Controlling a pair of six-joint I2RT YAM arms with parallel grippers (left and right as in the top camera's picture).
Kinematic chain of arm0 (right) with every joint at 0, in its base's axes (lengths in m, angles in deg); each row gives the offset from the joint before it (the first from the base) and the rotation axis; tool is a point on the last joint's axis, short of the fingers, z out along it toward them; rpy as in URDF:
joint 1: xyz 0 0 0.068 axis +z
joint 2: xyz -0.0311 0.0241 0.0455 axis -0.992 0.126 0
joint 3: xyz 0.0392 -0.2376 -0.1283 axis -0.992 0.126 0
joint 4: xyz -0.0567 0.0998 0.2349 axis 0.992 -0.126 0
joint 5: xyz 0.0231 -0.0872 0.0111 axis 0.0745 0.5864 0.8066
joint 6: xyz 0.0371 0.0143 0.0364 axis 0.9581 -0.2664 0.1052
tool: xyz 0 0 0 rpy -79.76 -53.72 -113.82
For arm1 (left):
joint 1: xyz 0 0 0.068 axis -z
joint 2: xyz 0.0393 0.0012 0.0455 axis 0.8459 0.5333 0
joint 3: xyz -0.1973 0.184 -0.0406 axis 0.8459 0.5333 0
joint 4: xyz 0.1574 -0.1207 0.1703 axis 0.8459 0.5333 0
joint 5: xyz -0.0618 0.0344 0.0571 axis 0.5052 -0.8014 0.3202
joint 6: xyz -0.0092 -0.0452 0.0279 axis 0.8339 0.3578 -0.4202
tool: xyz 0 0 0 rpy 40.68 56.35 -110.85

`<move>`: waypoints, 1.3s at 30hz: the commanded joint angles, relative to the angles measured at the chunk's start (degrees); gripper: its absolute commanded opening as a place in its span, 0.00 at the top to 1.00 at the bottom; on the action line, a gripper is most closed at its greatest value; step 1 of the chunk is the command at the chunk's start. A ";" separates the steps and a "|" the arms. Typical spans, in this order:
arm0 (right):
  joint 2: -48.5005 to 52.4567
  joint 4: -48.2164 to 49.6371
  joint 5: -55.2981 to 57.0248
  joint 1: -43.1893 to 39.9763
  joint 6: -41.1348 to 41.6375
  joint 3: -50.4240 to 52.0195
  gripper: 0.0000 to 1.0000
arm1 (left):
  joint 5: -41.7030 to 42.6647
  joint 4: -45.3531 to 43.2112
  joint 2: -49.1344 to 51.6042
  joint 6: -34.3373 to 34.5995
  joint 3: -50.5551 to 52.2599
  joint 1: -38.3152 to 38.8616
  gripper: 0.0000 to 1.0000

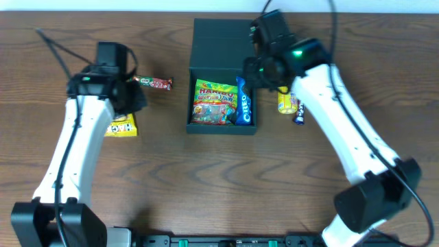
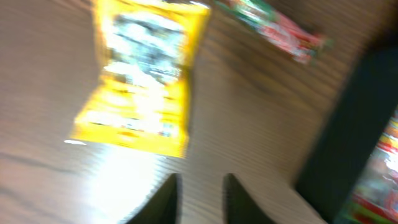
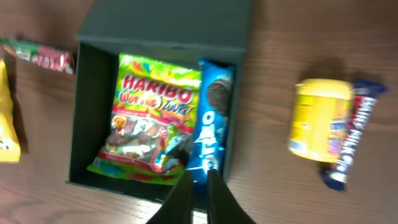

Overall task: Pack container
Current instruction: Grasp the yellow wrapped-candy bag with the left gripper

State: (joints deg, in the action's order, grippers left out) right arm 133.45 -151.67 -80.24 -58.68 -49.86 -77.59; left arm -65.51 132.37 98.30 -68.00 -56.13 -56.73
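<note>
The dark container (image 1: 193, 96) stands open at the table's centre, its flap lid (image 1: 221, 41) lying back. Inside lie a green Haribo bag (image 1: 214, 103) and a blue Oreo packet (image 1: 245, 103); both show in the right wrist view, the bag (image 3: 149, 118) and the Oreo packet (image 3: 211, 118). My right gripper (image 3: 198, 177) is slightly open and empty, above the container's Oreo side (image 1: 257, 68). My left gripper (image 2: 200, 186) is open and empty over bare table, just below a yellow snack packet (image 2: 143, 81), left of the container wall (image 2: 348, 124).
A red-green candy bar (image 1: 154, 83) lies left of the container, the yellow packet (image 1: 122, 127) below it. A yellow packet (image 1: 286, 103) and a dark blue bar (image 1: 300, 113) lie right of the container.
</note>
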 commanded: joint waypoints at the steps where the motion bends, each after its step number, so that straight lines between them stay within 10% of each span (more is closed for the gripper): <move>1: -0.46 -1.53 -0.24 -2.12 -2.36 -0.26 0.77 | -6.71 -0.33 1.68 -1.01 1.33 -4.20 0.28; 3: -0.55 -2.56 -0.22 -3.19 -2.38 -0.26 0.67 | -7.58 -2.89 2.32 -1.09 3.54 -6.40 0.05; 21: -0.55 -4.11 -2.82 -4.24 -4.09 -0.26 0.46 | -0.92 -24.13 18.32 -6.16 11.41 -10.73 0.03; 30: -0.55 -3.50 -2.75 -4.31 -4.09 -0.26 0.46 | -0.24 -23.61 19.50 -6.16 10.51 -10.73 0.94; 39: -1.90 -3.41 -3.02 -11.10 -4.02 -0.48 0.46 | 0.42 -11.41 15.37 -7.10 -1.88 -10.16 0.94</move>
State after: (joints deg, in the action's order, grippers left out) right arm 132.92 -154.95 -83.06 -66.31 -53.05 -77.59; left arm -64.97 119.72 115.61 -73.97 -53.16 -67.14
